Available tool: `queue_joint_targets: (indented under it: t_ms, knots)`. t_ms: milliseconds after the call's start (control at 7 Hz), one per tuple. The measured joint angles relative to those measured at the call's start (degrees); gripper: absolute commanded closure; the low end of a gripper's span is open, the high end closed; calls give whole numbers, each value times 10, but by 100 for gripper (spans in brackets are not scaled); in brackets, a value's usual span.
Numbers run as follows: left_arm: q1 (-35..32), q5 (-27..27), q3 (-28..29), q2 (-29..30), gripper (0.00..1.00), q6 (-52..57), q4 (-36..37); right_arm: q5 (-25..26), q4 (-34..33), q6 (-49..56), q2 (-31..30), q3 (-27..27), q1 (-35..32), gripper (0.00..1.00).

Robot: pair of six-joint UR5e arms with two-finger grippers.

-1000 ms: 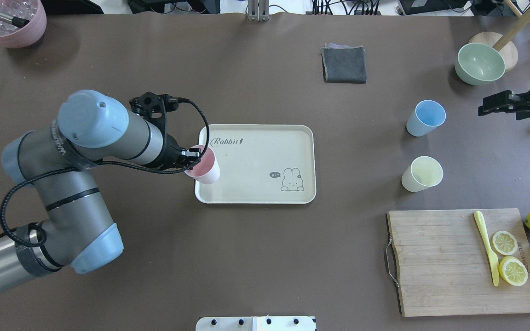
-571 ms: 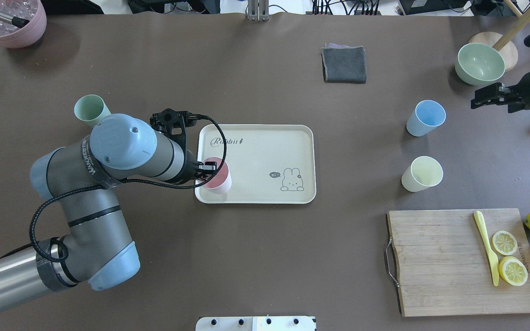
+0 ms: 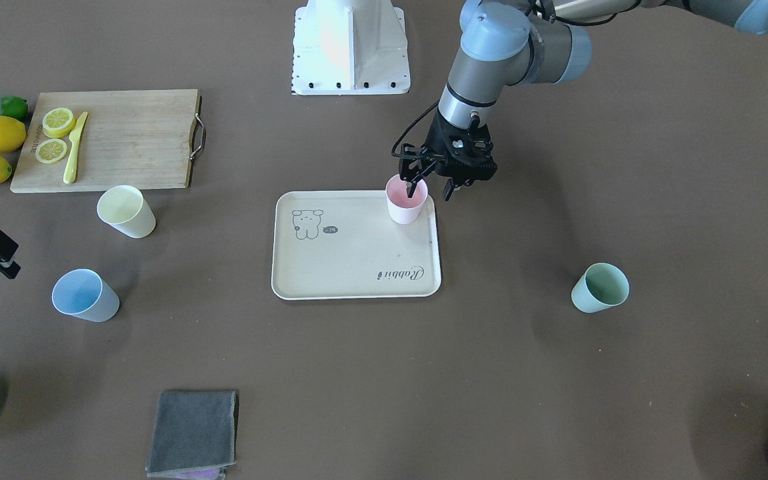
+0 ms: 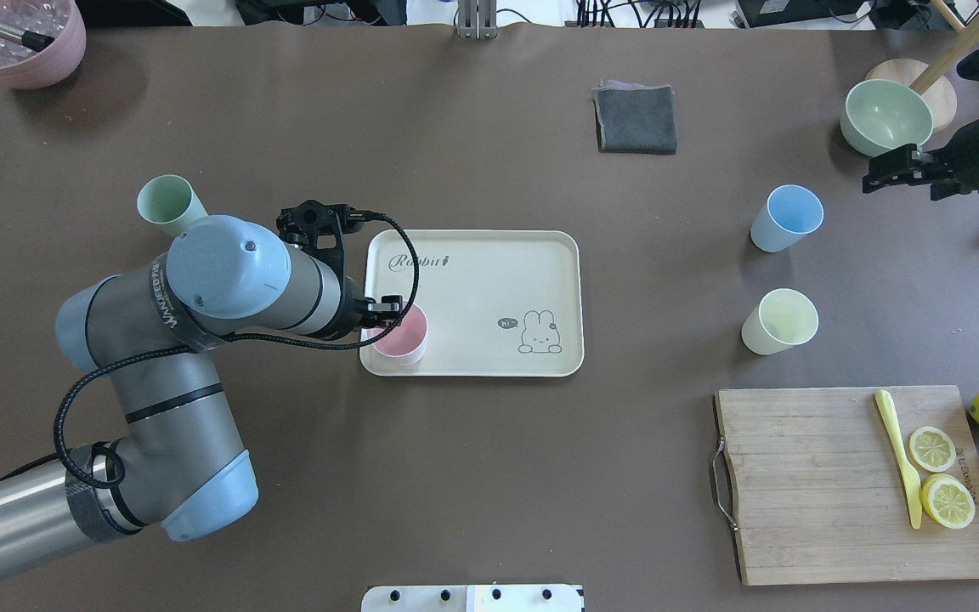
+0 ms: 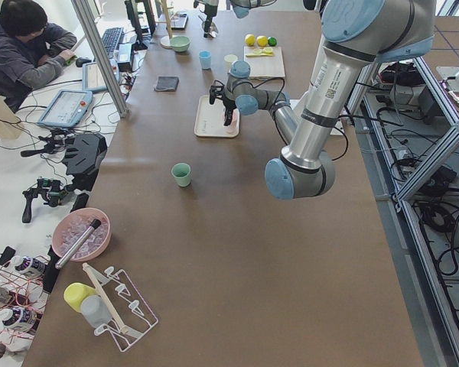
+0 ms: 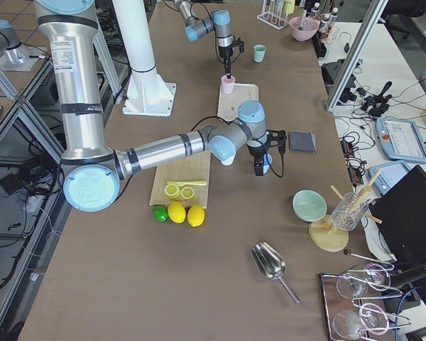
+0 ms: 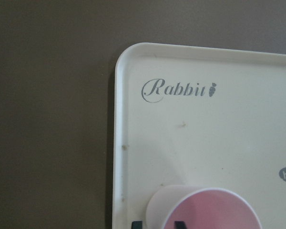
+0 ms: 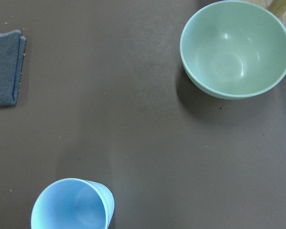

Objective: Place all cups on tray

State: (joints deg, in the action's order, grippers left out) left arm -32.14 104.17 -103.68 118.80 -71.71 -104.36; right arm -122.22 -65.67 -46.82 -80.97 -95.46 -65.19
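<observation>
1. The left gripper (image 3: 431, 191) stands over the flat cream rectangular tray (image 4: 472, 289). Its jaws are parted, one finger down inside the pale pink plastic cup (image 4: 400, 333) and the other outside, clear of the wall — released, I'd say.
2. That pink cup sits upright on the tray, in the corner nearest the robot's left arm, close to the rim.
3. Off the tray are three more: the light blue cup (image 4: 787, 218) and pale yellow cup (image 4: 780, 321) well to its right, and the mint green cup (image 4: 168, 204) to its left.
4. The right gripper (image 4: 880, 168) hovers near the blue cup, holding nothing; its jaws look parted.
5. These cups look light, stiff and smooth — easy to tip. Pinching the wall at the rim seems right.
6. Every cup looks empty, and so does the sage-green bowl (image 4: 886, 117). The pink bowl (image 4: 31, 64) holds clear, ice-like pieces.
</observation>
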Motion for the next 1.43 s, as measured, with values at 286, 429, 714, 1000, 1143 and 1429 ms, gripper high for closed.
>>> queue_joint_targets:
  t_ms: [286, 429, 714, 1000, 1143, 1429]
  knots:
    - [-50, 43, -7, -7, 2, 48, 12, 0, -15, 7, 45, 43, -5, 6]
    - [-64, 51, -8, -10, 2, 63, 14, 1, -22, 7, 55, 52, 3, 8]
    - [-78, 58, -8, -13, 2, 72, 14, 25, -26, 5, 53, 58, 46, 18]
    - [-83, 59, -8, -17, 2, 73, 14, 51, -26, 0, 44, 59, 84, 100]
    - [-85, 60, -8, -18, 2, 73, 14, 60, -25, -2, 43, 60, 95, 100]
    - [-86, 60, -8, -19, 2, 73, 14, 63, -25, -17, 51, 55, 101, 100]
